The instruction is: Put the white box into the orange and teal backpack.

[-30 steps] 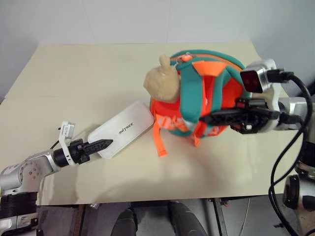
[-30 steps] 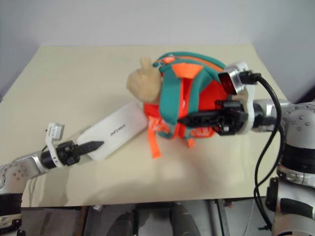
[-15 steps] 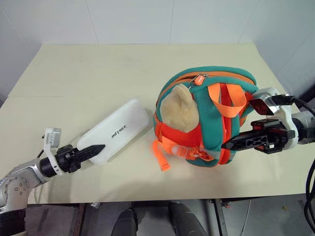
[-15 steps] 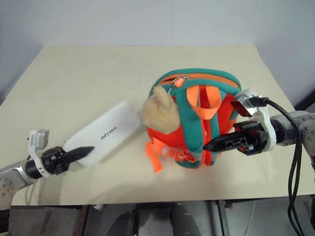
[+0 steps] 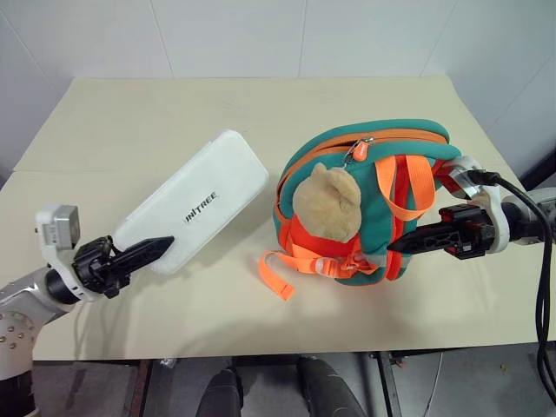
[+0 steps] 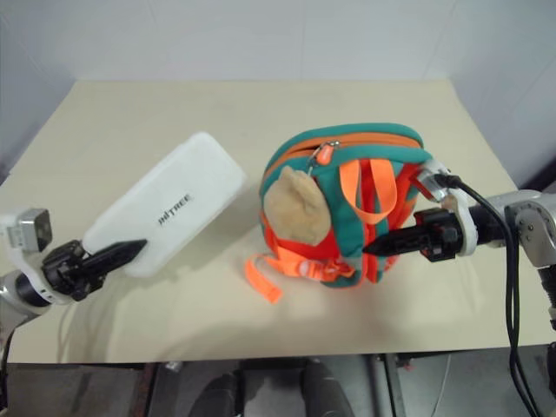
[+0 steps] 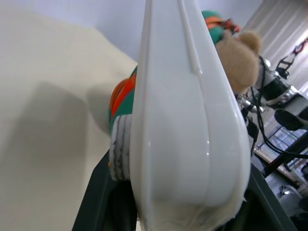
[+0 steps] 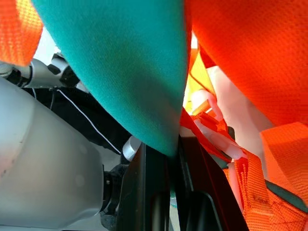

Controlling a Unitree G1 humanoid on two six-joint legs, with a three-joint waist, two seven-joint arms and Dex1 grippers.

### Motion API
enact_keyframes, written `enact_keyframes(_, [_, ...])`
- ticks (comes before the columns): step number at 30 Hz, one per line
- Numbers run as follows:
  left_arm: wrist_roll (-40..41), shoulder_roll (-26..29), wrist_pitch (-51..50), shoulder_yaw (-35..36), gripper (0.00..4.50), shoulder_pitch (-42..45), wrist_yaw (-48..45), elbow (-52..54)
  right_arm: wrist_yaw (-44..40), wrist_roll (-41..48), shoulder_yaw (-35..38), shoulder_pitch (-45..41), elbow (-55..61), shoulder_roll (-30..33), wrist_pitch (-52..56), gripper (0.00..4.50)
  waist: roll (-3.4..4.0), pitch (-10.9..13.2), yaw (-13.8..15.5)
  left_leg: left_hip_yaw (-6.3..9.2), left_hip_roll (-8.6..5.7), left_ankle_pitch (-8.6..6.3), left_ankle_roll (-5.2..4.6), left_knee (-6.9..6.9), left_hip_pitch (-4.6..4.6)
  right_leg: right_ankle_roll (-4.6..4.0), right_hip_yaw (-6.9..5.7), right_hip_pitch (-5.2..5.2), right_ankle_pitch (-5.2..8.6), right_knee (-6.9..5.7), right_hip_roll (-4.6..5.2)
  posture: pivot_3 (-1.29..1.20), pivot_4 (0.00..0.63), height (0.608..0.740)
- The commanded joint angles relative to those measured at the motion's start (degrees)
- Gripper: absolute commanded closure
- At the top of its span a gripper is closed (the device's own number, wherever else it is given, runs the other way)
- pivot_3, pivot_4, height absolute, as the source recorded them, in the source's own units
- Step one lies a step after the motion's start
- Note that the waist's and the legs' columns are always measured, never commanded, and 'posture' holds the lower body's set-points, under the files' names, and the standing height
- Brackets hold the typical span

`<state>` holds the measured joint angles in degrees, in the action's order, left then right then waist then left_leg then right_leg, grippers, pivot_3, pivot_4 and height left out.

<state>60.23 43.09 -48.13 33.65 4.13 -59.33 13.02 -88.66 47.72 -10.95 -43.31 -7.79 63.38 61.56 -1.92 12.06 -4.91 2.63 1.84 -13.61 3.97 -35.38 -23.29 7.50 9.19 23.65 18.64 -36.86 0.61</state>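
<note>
White box: you have the flat white plastic box with rounded corners and dark lettering (image 5: 193, 201) at the left centre of the left eye view, raised at a tilt off the pale beige table (image 5: 174, 113), its far end pointing to the upper right of the frame.
Left gripper: your left gripper (image 5: 146, 253) sits at the lower left of that view, its two black fingers partly parted and clamped on the box's near, lower end. In the left wrist view the box's thin edge (image 7: 185, 120) runs straight out from between the fingers.
Backpack: the small orange fabric backpack with teal trim and orange webbing straps (image 5: 373, 204) stands right of centre, with a tan plush ball (image 5: 327, 201) hanging on its front.
Right gripper: your right gripper (image 5: 408, 241) comes in from the right edge, its fingers all but closed and pinching a teal strap (image 8: 125, 62) at the pack's right side.
Zip: the top seam with its orange pull (image 5: 358, 152) looks closed to me; I can't make out an opening from here.
Key relation: the box's long axis runs from lower left to upper right, and its free end stops near the pack's upper left side, apart from it.
Nearer arm: the left arm carries the box; the right is the one on the pack.
Next move, as I judge it: you'll need a mouth opened at the top before swinging the box's free end over to it.
</note>
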Motion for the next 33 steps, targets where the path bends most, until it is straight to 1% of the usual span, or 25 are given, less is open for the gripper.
enact_keyframes(1, [4.30,1.70,-0.52,1.72,3.07,1.31,0.04,3.53,-3.61,-1.09,1.30,-0.87,-0.88,-0.79,-1.37,4.48,0.00,0.00,0.06,0.00,0.00,0.00,0.00,0.00,0.00,0.00,0.00,0.00,0.00,0.00,0.00,0.00,0.150,0.740])
enact_keyframes(6, [3.23,2.61,0.03,-2.68,3.07,5.34,-1.43,2.66,-3.16,-1.86,1.65,-1.10,-0.88,-2.43,-1.09,4.48,0.00,0.00,0.10,0.01,-0.01,0.00,0.00,-0.13,0.00,0.01,-0.01,-0.03,-0.01,-0.06,0.00,0.00,0.150,0.740])
enact_keyframes(8, [0.63,2.84,1.47,-5.93,3.07,8.00,-1.93,1.59,-2.94,-1.76,2.02,-0.96,-0.46,-2.82,-0.78,4.48,0.00,0.00,0.10,0.01,-0.01,0.00,0.00,-0.16,0.00,0.02,0.00,-0.04,-0.01,-0.07,-0.01,0.00,0.150,0.740])
enact_keyframes(10, [-3.65,2.53,5.02,-9.21,3.07,10.98,-3.14,-1.37,-2.51,-1.36,2.58,-0.64,0.25,-3.10,-0.32,4.48,0.00,0.00,0.10,0.01,-0.02,0.00,0.00,-0.20,0.00,0.05,0.00,-0.06,-0.03,-0.07,-0.01,0.00,0.150,0.740])
enact_keyframes(13, [-8.54,1.16,11.18,-11.79,3.07,15.64,-4.37,-6.54,-1.66,-0.38,3.81,0.38,1.83,-3.26,0.52,4.48,0.01,0.00,-0.03,0.01,-0.03,0.00,0.00,-0.24,0.01,0.06,0.00,-0.07,-0.04,-0.11,-0.05,0.00,0.150,0.740])
enact_keyframes(16, [-10.88,0.15,15.08,-12.69,3.07,19.24,-5.40,-10.39,-0.93,0.26,5.11,1.58,3.34,-3.36,1.30,4.48,0.00,0.00,0.10,0.02,-0.02,0.00,0.00,-0.23,0.00,0.06,-0.01,-0.07,-0.04,-0.11,-0.05,0.00,0.150,0.740])
enact_keyframes(20, [-12.14,0.27,15.80,-14.32,3.07,22.98,-7.42,-14.16,0.07,0.87,7.00,3.17,4.70,-3.46,2.02,4.48,0.00,0.00,0.17,0.04,-0.01,0.00,-0.01,-0.24,-0.04,0.08,-0.01,-0.06,-0.05,-0.10,-0.04,0.00,0.150,0.740])
enact_keyframes(27, [-13.96,0.92,16.29,-16.83,3.07,25.77,-12.13,-17.48,1.71,1.61,9.35,4.90,6.28,-4.05,2.82,4.48,0.00,0.00,0.21,0.04,-0.01,-0.02,-0.03,-0.25,-0.03,0.09,-0.02,-0.05,-0.04,-0.16,-0.03,0.00,0.150,0.740])
enact_keyframes(33, [-12.58,0.68,14.75,-15.97,3.07,27.10,-13.08,-17.13,3.07,2.31,11.48,6.73,7.63,-4.35,3.25,4.48,0.00,0.00,0.17,0.05,-0.02,-0.02,-0.04,-0.36,-0.05,0.11,-0.02,-0.08,-0.05,-0.20,-0.02,0.00,0.150,0.740])
